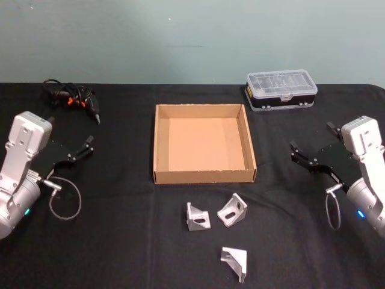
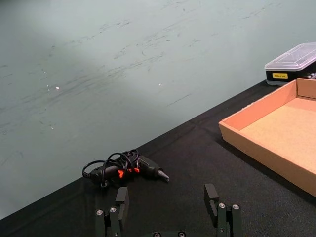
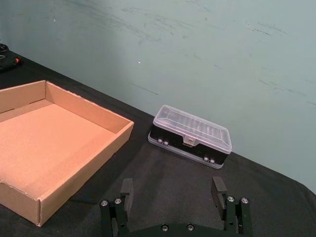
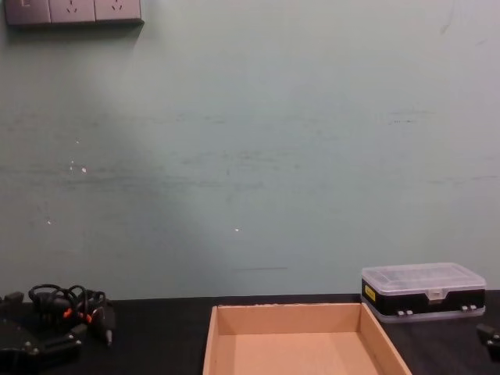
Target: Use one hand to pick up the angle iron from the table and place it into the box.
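the head view looks down steeply from above the near side of the table [image 1: 120,253], taking in its whole width up to the far edge, with the box [image 1: 204,176] in the middle. the chest view sits lower and looks level across the far strip at the wall, sharing with it the box, the plastic case [image 1: 281,90] at the far right corner and the corded tool [image 1: 75,97] at the far left. each wrist view looks from close behind its own gripper toward the far edge: the left gripper [image 2: 166,190] faces the corded tool, the right gripper [image 3: 172,182] the plastic case, both catching the box.
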Tool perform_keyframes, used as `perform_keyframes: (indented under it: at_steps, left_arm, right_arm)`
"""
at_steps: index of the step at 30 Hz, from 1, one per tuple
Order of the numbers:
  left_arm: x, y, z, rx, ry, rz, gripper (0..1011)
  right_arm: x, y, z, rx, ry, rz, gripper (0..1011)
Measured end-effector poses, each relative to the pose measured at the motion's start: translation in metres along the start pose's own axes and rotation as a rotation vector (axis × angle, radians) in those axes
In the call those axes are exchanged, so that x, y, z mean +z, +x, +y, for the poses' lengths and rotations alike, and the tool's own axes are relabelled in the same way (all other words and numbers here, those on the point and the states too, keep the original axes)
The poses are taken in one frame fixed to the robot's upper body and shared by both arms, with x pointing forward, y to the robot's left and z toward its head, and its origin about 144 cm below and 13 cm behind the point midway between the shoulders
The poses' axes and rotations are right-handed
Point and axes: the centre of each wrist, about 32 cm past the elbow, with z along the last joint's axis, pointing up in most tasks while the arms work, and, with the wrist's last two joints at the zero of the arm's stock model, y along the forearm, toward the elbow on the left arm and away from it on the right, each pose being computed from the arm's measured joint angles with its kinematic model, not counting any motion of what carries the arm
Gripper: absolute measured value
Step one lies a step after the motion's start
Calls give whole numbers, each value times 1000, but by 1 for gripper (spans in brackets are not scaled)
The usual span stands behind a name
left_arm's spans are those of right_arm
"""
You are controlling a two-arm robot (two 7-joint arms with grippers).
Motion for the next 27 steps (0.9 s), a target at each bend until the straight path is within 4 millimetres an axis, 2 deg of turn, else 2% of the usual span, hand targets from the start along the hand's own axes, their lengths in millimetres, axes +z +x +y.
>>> perform_keyframes:
  at_steps: [27]
  left_arm:
    - [0,0,0,0,0,0,1000]
  right_arm:
    - [0,0,0,0,0,0,1003]
